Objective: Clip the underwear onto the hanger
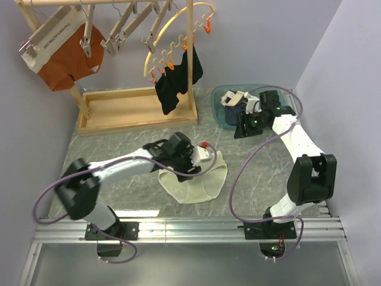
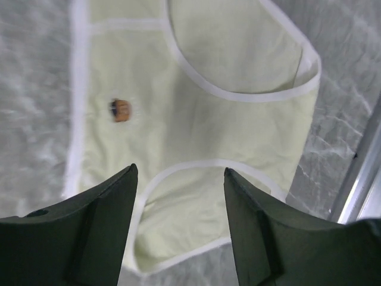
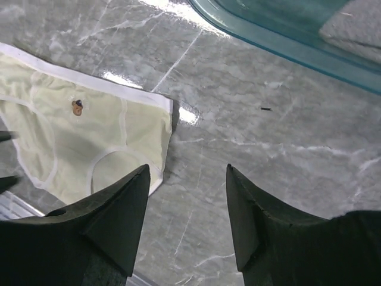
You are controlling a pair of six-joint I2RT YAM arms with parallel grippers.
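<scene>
Underwear (image 1: 196,179) lay flat for pickup — I had L gripper (image 2: 178,168) above it, jaws spread, empty. R gripper (image 3: 187,168) by bin (image 1: 219,95), likewise spread. Hanger (image 1: 126,25) hung far-left.

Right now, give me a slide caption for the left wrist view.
Open left gripper poised over the cream underwear lying flat on the marble table.

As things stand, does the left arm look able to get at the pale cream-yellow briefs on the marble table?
Probably yes: the left tool hangs open directly over the pale cream-yellow briefs, which lie flat with nothing else lying on them.
</scene>
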